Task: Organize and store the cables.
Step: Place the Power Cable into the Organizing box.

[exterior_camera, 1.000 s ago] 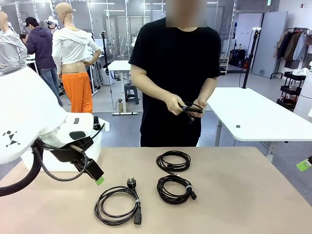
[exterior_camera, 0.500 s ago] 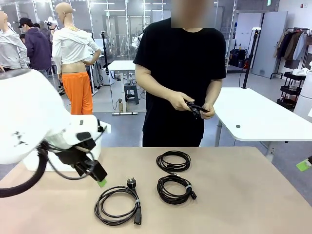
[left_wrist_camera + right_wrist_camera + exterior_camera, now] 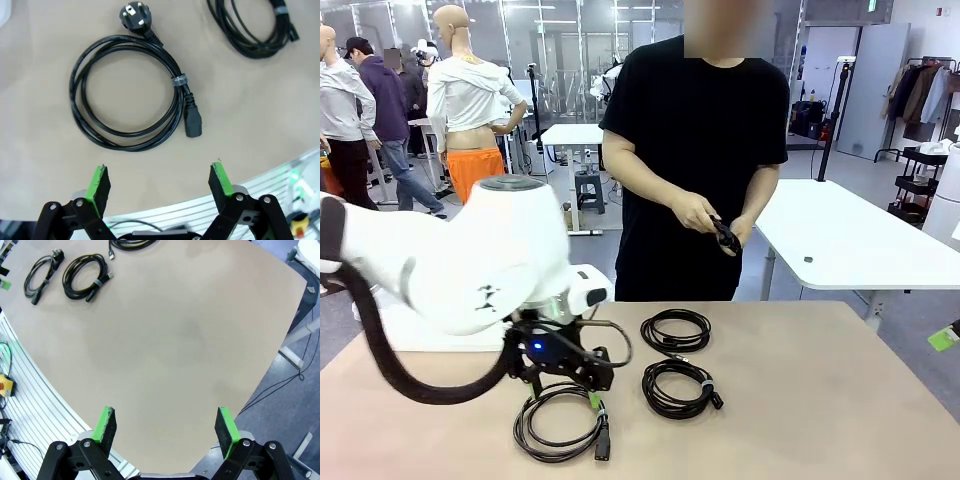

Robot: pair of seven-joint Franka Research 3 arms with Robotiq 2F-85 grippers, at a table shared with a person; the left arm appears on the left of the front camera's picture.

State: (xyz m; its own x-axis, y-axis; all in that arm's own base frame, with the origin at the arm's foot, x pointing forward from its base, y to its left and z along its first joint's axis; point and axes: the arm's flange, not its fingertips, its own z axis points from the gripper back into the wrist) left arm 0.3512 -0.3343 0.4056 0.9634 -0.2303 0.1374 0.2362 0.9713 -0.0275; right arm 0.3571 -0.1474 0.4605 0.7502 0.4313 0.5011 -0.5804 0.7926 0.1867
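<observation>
Three coiled black cables lie on the tan table (image 3: 820,400): one at the front left (image 3: 558,428), one in the middle (image 3: 680,388), one behind it (image 3: 675,330). My left gripper (image 3: 590,398) hangs open just above the front-left cable. In the left wrist view this coil (image 3: 127,95), with a round plug and a small tie, lies ahead of the open left gripper (image 3: 159,175), apart from the fingers. A person across the table holds a fourth cable (image 3: 725,235) in both hands. My right gripper (image 3: 166,420) is open over bare table, far from the cables (image 3: 85,272).
A white box (image 3: 415,335) stands at the table's left side, behind my left arm. A green pad of the right gripper (image 3: 944,338) peeks in at the right edge. The table's right half is bare.
My left arm has swung right and down, bringing its gripper from the box side to just over the front-left cable. The person has bundled the held cable tighter.
</observation>
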